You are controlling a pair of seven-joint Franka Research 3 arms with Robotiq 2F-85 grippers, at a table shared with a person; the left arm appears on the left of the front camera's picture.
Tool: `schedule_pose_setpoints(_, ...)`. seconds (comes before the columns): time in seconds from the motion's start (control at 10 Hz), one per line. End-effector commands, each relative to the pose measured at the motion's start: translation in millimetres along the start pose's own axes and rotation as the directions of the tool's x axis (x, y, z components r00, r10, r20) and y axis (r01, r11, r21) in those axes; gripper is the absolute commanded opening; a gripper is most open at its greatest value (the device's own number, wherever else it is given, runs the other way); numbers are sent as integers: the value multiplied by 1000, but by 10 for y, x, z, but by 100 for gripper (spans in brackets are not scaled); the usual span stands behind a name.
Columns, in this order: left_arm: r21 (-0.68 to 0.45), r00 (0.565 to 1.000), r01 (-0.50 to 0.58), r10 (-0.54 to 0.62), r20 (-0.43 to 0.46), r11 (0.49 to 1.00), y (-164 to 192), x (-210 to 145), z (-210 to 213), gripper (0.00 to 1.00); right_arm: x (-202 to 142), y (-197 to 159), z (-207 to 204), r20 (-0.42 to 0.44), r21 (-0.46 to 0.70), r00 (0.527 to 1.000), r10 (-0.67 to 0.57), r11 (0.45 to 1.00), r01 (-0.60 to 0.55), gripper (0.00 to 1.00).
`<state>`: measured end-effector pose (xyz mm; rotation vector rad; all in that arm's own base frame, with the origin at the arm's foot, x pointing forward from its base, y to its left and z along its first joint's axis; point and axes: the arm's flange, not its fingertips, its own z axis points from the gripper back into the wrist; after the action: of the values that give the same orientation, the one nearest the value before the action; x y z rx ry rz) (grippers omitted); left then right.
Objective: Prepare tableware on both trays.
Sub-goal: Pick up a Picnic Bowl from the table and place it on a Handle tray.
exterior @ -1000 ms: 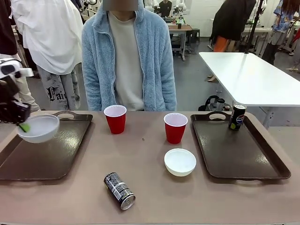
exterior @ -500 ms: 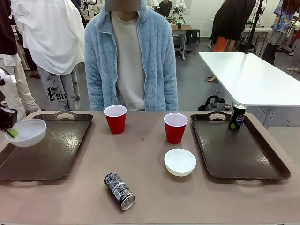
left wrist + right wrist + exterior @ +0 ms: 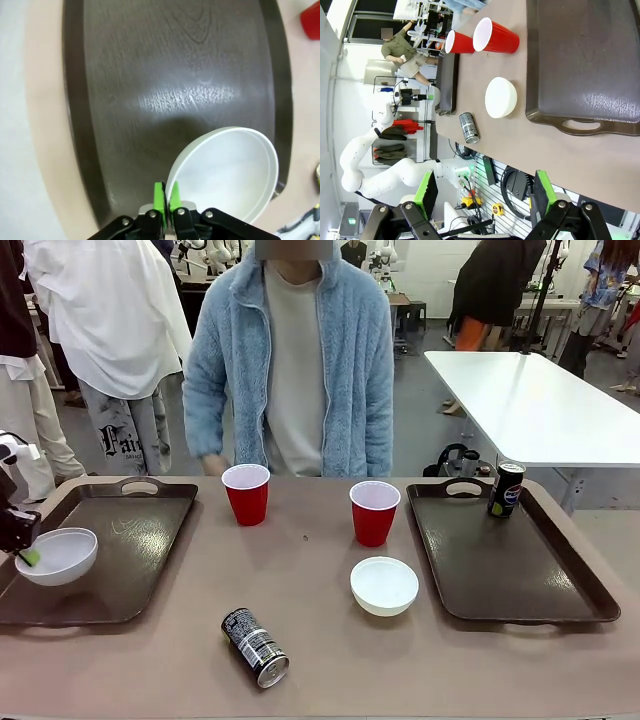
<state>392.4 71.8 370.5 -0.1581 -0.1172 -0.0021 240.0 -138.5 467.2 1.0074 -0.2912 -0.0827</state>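
Nearest on the tan table point(image 3: 320, 670), a Pepsi can point(image 3: 255, 647) lies on its side. The left gripper point(image 3: 25, 555) pinches a white bowl point(image 3: 57, 555) over the left tray point(image 3: 130, 560). The right gripper point(image 3: 485, 192) gapes wide. Beyond stand a person point(image 3: 295, 360) and a white worktable point(image 3: 530, 405).

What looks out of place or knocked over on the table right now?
One black Pepsi can lies on its side on the bare table, near the robot's edge, on no tray. The other can stands upright at the far corner of the right tray. Nothing looks spilled or damaged.
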Motion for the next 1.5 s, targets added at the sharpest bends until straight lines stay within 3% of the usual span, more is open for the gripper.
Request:
schedule_pose_setpoints(0.0, -1, 1000, 19, -19, 22, 1000, 45, -116, -208, 0, 15, -16, 3, 6, 15, 1000, 9, 1000, -9, 100)
schedule_pose_setpoints(0.2, 3, 1000, 21, -21, 14, 1000, 47, -86, -357, 0, 15, -16, 3, 6, 15, 1000, 9, 1000, -9, 100)
schedule_pose_setpoints(0.3, -11, 999, 34, -33, 5, 999, 8, -63, -369, 47, 15, -16, 3, 6, 15, 1000, 9, 1000, -9, 100)
schedule_pose_setpoints(0.4, -17, 999, 35, -35, 11, 999, -18, -81, -344, 63, 15, -16, 3, 6, 15, 1000, 9, 1000, -9, 100)
schedule_pose_setpoints(0.5, -25, 999, 35, -34, 17, 999, -48, -79, -275, 100, 15, -16, 3, 6, 15, 1000, 9, 1000, -9, 100)
schedule_pose_setpoints(0.7, -52, 999, 49, -49, 8, 997, -153, -117, -110, 100, 15, -16, 3, 6, 15, 1000, 9, 1000, -9, 100)
schedule_pose_setpoints(0.8, -56, 998, 62, -62, -6, 997, -204, -144, -40, 84, 15, -16, 3, 6, 15, 1000, 9, 1000, -9, 100)
schedule_pose_setpoints(0.9, -55, 997, 77, -78, -11, 995, -279, -170, 86, 54, 15, -16, 3, 6, 15, 1000, 9, 1000, -9, 100)
schedule_pose_setpoints(1.0, -52, 995, 93, -94, -16, 994, -345, -180, 184, 100, 15, -16, 3, 6, 15, 1000, 9, 1000, -9, 100)
schedule_pose_setpoints(1.1, -47, 994, 108, -108, -18, 993, -427, -173, 321, 74, 15, -16, 3, 6, 15, 1000, 9, 1000, -9, 100)
schedule_pose_setpoints(1.2, -22, 993, 118, -119, -6, 993, -497, -197, 445, 100, 15, -16, 3, 6, 15, 1000, 9, 1000, -9, 100)
schedule_pose_setpoints(1.3, 3, 992, 128, -128, 3, 992, -561, -220, 574, 93, 15, -16, 3, 6, 15, 1000, 9, 1000, -9, 100)
schedule_pose_setpoints(1.4, 25, 991, 133, -134, 11, 991, -614, -238, 690, 100, 15, -16, 3, 6, 15, 1000, 9, 1000, -9, 100)
